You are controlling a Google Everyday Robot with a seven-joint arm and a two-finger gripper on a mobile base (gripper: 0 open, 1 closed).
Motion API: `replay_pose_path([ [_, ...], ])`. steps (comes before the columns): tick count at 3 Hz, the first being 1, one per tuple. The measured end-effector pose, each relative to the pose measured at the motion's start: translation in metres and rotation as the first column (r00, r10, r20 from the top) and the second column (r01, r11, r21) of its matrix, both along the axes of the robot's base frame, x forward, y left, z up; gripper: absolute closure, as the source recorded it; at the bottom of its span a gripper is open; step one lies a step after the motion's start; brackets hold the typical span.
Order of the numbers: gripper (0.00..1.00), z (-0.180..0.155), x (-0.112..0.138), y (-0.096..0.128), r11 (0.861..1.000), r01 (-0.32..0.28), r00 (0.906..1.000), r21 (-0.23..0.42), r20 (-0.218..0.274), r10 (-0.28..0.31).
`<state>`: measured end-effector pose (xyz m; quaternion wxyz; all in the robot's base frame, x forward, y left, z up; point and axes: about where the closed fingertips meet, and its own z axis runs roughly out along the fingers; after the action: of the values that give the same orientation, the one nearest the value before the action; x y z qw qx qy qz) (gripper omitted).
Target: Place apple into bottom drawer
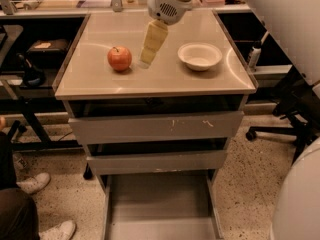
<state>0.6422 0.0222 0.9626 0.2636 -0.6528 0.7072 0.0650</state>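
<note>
The red-orange apple (119, 58) sits on the beige cabinet top (150, 79), left of centre. My gripper (148, 58) hangs from above over the top, its cream fingers pointing down, just right of the apple and apart from it. The bottom drawer (160, 209) is pulled out far toward me, its flat grey floor bare. The two grey-fronted drawers above it are each pulled out a little.
A shallow white bowl (200, 56) stands on the top, right of the gripper. A black office chair base (285, 124) is at the right. A person's white shoes (35, 184) are at the lower left. Dark shelving flanks the cabinet.
</note>
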Motion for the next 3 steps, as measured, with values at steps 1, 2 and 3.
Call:
replay_pose_path([
  [1, 0.00, -0.023, 0.025, 0.021, 0.997, 0.015, 0.9996, 0.079, -0.023, -0.013],
  [2, 0.00, -0.051, 0.051, 0.036, 0.990, 0.039, 0.9971, 0.136, -0.070, -0.030],
  [3, 0.00, -0.079, 0.066, 0.050, 0.984, 0.046, 0.9918, 0.173, -0.125, -0.024],
])
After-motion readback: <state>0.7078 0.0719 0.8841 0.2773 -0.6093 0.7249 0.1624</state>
